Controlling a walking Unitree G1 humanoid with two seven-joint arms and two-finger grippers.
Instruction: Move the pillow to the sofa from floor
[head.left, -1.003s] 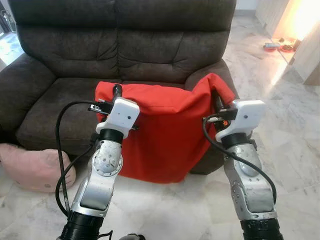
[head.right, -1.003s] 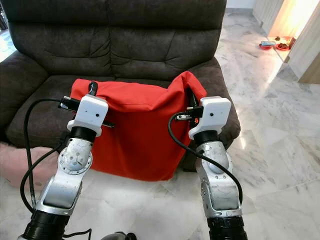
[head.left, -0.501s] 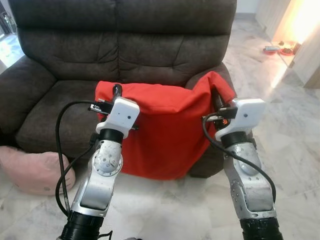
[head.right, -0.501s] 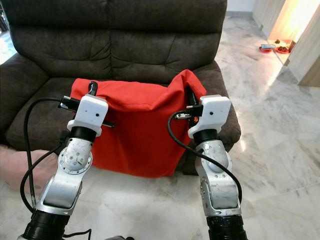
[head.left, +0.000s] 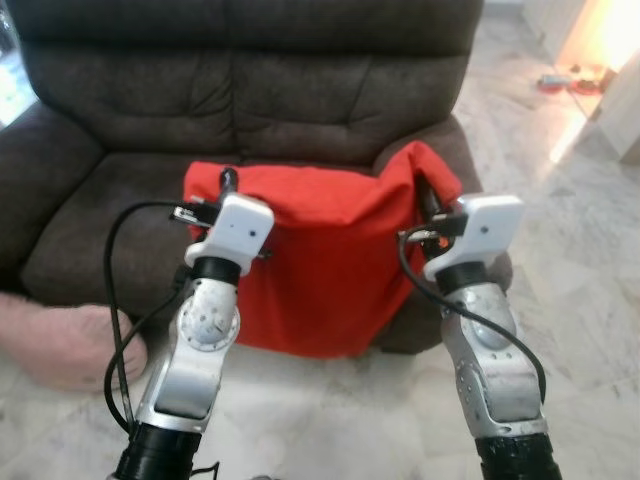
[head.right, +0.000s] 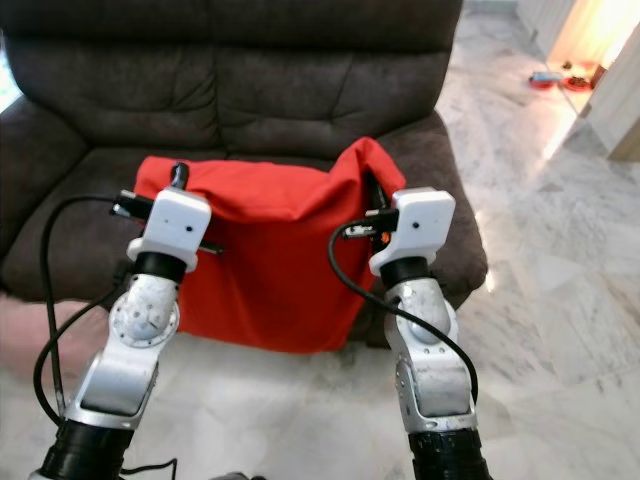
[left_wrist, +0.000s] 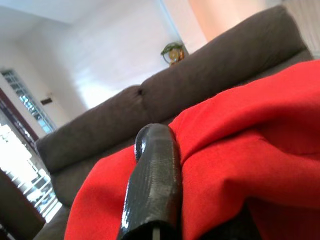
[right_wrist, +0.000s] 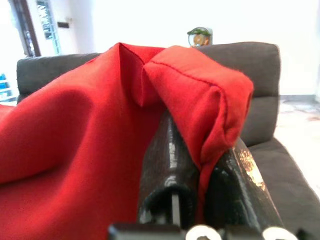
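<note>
Nothing to read here: no lettering, label, brand mark, number or sign can be made out on anything in these views.

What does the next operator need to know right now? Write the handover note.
Left gripper: shut on the red pillow's upper left corner.
Right gripper: shut on its upper right corner, cloth pinched between the fingers.
Pillow: lifted off the floor, hanging in front of the sofa, top edge well above the seat front.
Done: pickup.
Left: lift higher, carry it over the seat, release. A pink cushion lies on the floor by the left arm.
</note>
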